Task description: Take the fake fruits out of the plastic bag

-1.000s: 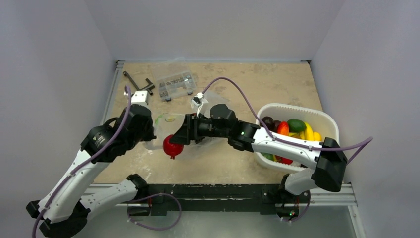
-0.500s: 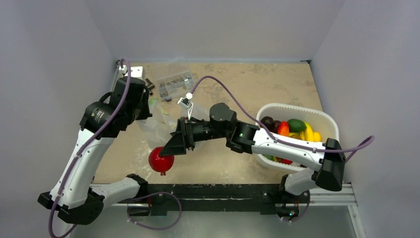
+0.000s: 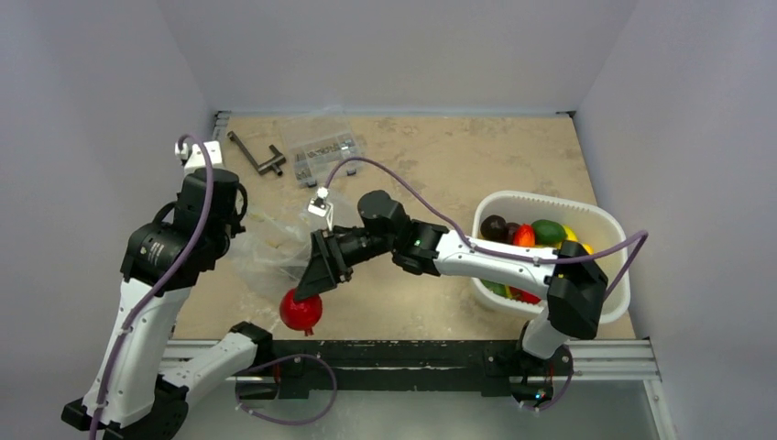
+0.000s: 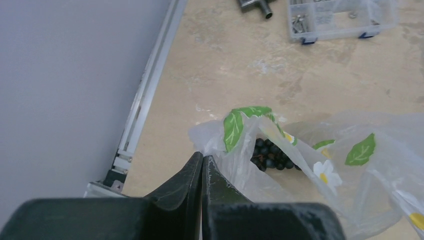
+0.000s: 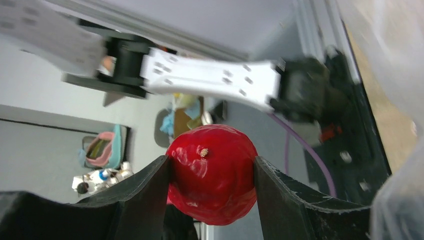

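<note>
My right gripper [image 3: 306, 299] is shut on the red round fruit [image 3: 300, 312], holding it outside the bag over the table's near edge; it fills the space between the jaws in the right wrist view [image 5: 212, 180]. My left gripper [image 4: 201, 157] is shut on the rim of the clear plastic bag [image 4: 305, 197], printed with leaves and flowers. The bag hangs crumpled at the left of the table [image 3: 270, 257], just right of the left gripper [image 3: 236, 218]. A dark purple grape bunch [image 4: 270, 155] lies inside the bag. No orange-red piece shows in the bag.
A white basket [image 3: 607, 223] at the right holds several fruits. A clear compartment box [image 3: 322, 156] and a dark metal tool [image 3: 261, 158] lie at the back left; both show in the left wrist view [image 4: 340, 20] [image 4: 255, 5]. A metal rail [image 4: 145, 95] edges the table's left side.
My right gripper has carried the red fruit out of the bag, toward the near left edge. My left gripper has pulled the bag rim up and to the left.
</note>
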Motion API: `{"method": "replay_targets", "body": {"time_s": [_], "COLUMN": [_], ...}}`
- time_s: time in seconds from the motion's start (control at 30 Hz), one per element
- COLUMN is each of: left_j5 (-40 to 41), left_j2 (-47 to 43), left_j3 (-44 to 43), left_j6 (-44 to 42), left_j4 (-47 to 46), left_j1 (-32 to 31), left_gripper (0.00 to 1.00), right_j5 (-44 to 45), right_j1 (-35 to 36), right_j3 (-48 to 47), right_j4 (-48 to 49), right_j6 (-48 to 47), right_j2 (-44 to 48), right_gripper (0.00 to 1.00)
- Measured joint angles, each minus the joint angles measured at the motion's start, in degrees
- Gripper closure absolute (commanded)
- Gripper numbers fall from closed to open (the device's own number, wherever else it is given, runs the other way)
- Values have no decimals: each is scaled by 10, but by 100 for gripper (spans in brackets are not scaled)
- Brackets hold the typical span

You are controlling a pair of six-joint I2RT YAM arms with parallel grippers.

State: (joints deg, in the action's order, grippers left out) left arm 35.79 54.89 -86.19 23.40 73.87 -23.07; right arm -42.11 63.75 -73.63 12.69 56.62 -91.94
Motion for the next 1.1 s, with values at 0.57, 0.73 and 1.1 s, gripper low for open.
{"method": "replay_targets", "body": {"time_s": [0.57,0.73,1.1], "left_j5": [41,40,-128], "left_j2": [26,42,-56], "left_j3": [102,78,95], "left_j6": [-37,-52,-56], "left_j4": [-43,-52,-48], "left_j1": [138,149,156], "left_gripper": [100,100,100], "right_j5": [61,157,401], "right_j1": [-95,-98,-177], "right_j3": [136,97,72], "right_j4": [-256,-312,-334], "right_j6": [-366,-434,-396], "right_j2": [-14,-25,78], "right_gripper": [100,100,100]}}
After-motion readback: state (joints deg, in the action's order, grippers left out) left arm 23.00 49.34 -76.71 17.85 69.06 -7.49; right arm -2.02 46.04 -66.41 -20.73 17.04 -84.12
